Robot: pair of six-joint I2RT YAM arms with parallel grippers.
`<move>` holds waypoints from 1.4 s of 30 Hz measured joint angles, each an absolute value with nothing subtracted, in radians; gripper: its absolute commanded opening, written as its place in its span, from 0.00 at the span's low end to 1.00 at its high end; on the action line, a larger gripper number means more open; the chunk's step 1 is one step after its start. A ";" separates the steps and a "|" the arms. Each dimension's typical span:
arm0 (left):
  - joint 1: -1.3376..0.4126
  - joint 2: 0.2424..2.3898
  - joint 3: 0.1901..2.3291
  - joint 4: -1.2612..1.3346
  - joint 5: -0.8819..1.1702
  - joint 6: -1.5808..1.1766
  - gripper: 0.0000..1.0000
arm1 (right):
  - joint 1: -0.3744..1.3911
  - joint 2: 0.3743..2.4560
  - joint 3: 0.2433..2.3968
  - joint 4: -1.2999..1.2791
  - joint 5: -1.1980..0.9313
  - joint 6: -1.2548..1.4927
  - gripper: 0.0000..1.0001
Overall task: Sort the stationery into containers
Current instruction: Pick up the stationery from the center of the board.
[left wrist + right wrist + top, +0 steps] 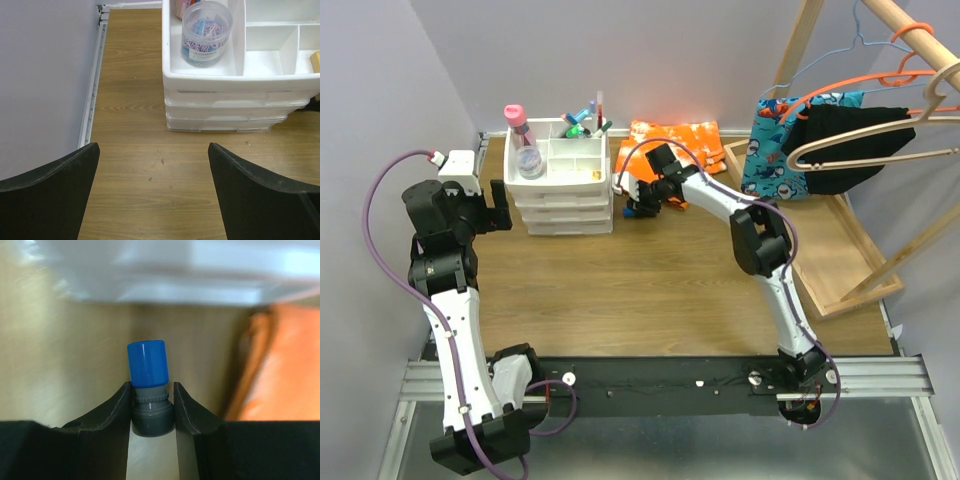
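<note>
The white three-drawer unit (568, 200) stands at the back left, and its front shows in the left wrist view (225, 105). In its top tray stand a clear pink-capped bottle (524, 142), a clear jar holding coloured paper clips (205, 32), and several pens and a marker (586, 118). My right gripper (638, 207) is low over the table just right of the unit. It is shut on a small blue-capped tube (147, 371) with a grey neck, held between the fingers (112, 412). My left gripper (153, 145) is open and empty, left of the unit and facing it.
An orange cloth (675, 145) lies behind the right gripper, and its edge shows in the right wrist view (280, 370). A shallow wooden tray (850, 270) with a hanger rack and blue fabric (780, 150) fills the right side. A wall (45, 75) runs along the left.
</note>
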State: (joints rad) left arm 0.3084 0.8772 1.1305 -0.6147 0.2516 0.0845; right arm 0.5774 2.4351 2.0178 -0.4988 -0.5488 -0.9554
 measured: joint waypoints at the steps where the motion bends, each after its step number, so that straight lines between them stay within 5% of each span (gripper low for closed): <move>1: 0.308 0.876 1.131 -0.614 0.252 0.082 0.99 | 0.578 2.397 1.966 -0.513 -0.548 -0.951 0.23; 17: 0.290 0.851 1.135 -0.613 0.419 0.053 0.97 | 0.579 1.880 1.429 -0.269 -0.699 -0.360 0.20; 20: 0.272 0.851 1.138 -0.623 0.520 0.053 0.82 | 0.579 1.837 1.422 -0.206 -0.712 -0.249 0.19; 21: 0.265 0.851 1.137 -0.627 0.576 0.052 0.66 | 0.579 1.827 1.422 -0.192 -0.715 -0.227 0.18; 23: 0.251 0.852 1.126 -0.616 0.686 0.046 0.51 | 0.579 1.785 1.431 -0.165 -0.723 -0.166 0.18; 26: 0.231 0.858 1.081 -0.562 0.856 -0.014 0.00 | 0.585 1.746 1.495 -0.122 -0.731 -0.091 0.17; 42: 0.204 0.897 1.034 -0.341 1.069 -0.205 0.00 | 0.782 1.740 1.668 -0.045 -0.746 0.027 0.17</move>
